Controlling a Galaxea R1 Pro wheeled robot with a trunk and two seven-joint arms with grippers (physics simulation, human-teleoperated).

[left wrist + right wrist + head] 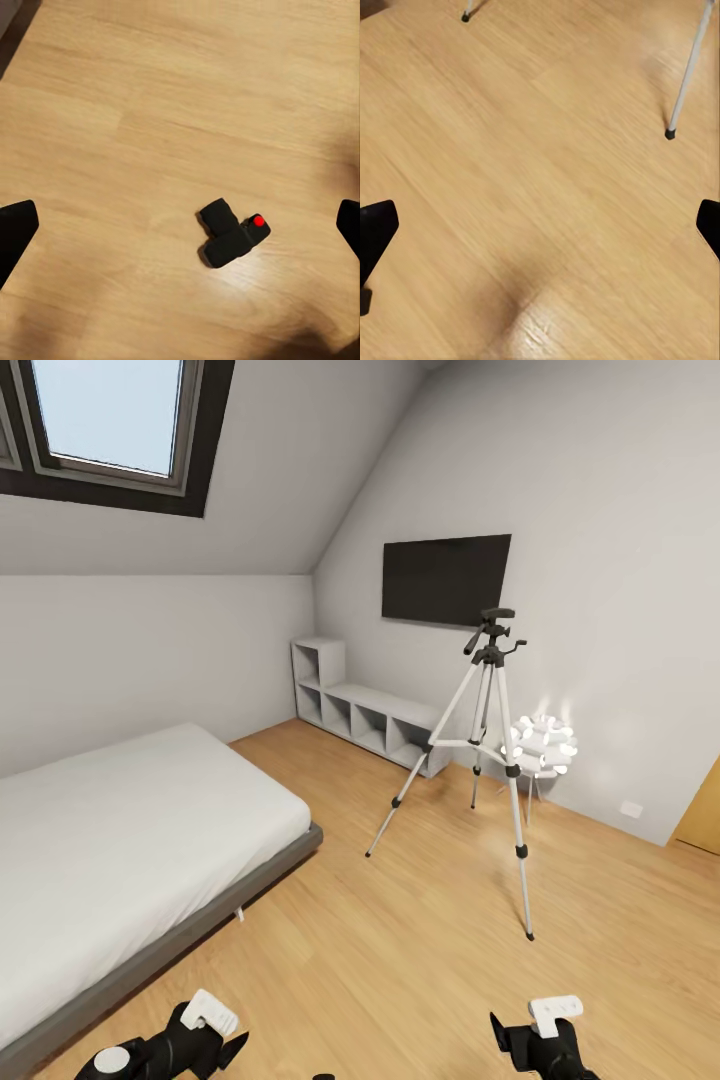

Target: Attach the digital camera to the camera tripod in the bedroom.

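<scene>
The bedroom is evenly and softly lit, with daylight from the skylight [110, 415] and a glowing white floor lamp [540, 748] that spills a bright patch on the wall behind it. Shadows are faint. Straight lines stay straight near the head view's edges. In both wrist views the wooden floor [150, 112] carries a pale sheen and soft dark smudges of shadow at one edge. The digital camera [230, 232] looks slightly soft, its red dot sharp
</scene>
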